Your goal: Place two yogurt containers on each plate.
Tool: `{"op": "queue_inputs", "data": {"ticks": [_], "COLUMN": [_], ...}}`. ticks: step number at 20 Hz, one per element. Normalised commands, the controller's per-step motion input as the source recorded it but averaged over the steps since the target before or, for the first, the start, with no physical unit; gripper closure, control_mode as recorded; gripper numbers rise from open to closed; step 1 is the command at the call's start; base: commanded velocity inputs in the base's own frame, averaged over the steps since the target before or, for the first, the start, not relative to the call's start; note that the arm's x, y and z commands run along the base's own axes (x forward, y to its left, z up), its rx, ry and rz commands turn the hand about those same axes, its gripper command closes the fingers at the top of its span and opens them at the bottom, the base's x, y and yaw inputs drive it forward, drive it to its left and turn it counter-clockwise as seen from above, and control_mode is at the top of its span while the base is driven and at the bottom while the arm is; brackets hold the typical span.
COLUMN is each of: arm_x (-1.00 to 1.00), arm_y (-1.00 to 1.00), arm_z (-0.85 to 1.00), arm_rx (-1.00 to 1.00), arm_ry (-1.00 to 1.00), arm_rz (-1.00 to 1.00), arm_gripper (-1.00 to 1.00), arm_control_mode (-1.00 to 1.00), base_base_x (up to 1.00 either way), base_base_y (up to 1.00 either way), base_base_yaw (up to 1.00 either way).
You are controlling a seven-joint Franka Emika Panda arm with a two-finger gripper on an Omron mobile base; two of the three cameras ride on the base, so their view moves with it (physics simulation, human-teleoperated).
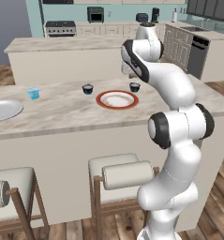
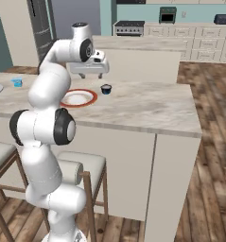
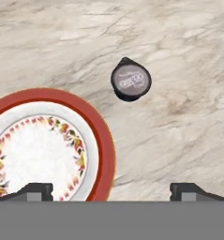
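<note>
The red-rimmed plate (image 1: 116,99) (image 3: 43,145) lies mid-counter. One dark yogurt cup (image 1: 134,87) (image 2: 106,88) (image 3: 130,80) stands just beyond the plate's right side, another dark cup (image 1: 87,89) off its far left. A light blue cup (image 1: 33,93) (image 2: 17,82) stands further left, near the plain grey plate (image 1: 3,109). The second light blue cup is out of view. My gripper (image 2: 88,75) (image 3: 112,192) hangs open above the counter, over the plate's right edge and short of the dark cup, holding nothing.
Two cushioned stools (image 1: 120,173) stand against the counter's front edge (image 1: 62,130). Behind the island is a second counter (image 1: 62,44), with a stove (image 1: 60,28) and a dishwasher (image 1: 197,56) along the back walls.
</note>
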Motion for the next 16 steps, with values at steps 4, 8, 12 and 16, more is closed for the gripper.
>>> {"op": "queue_inputs", "data": {"ticks": [4, 8, 12, 16], "arm_x": [0.39, 0.28, 0.13, 0.14], "arm_y": [-0.23, -0.06, -0.02, -0.04], "arm_z": [-0.12, -0.23, -0.23, -0.26], "arm_rx": [-0.01, 0.00, 0.00, 0.00], "arm_ry": [0.00, 0.00, 0.00, 0.00], "arm_rz": [0.10, 0.13, 0.16, 0.14], "arm_gripper": [-1.00, -1.00, -1.00, -1.00], "arm_control_mode": [-1.00, -1.00, -1.00, -1.00], "base_base_x": [0.00, 0.00, 0.00, 0.00], "base_base_y": [0.00, 0.00, 0.00, 0.00], "base_base_yaw": [0.00, 0.00, 0.00, 0.00]}}
